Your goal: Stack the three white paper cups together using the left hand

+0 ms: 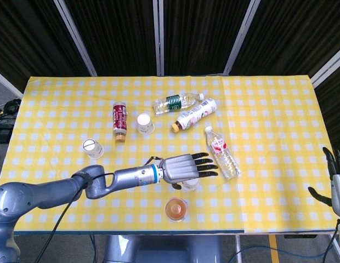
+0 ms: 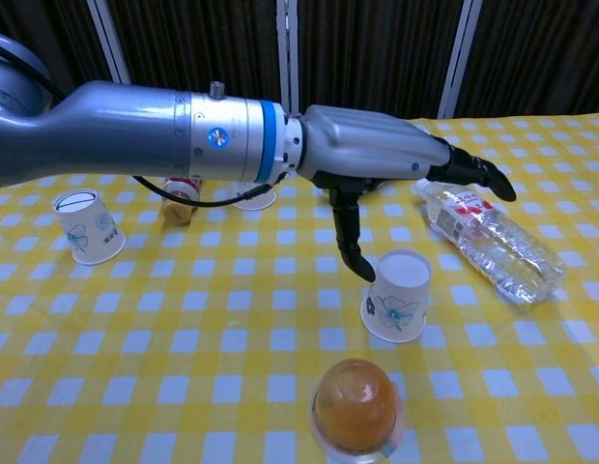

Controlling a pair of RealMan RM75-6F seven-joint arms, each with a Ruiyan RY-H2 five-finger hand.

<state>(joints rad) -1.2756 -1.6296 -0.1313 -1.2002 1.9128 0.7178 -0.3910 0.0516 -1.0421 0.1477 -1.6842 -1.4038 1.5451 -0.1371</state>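
Note:
Three white paper cups stand upside down on the yellow checked cloth. The left cup and the far cup stand apart from the hand; in the chest view my arm covers most of the far cup. My left hand hovers flat over the near cup, fingers stretched out to the right and holding nothing. Its thumb points down beside the cup's left rim. My right hand shows at the right edge with its fingers apart and nothing in it.
An orange jelly cup sits just in front of the near cup. A clear water bottle lies to its right. A red bottle, a green-label bottle and a pink-label bottle lie further back.

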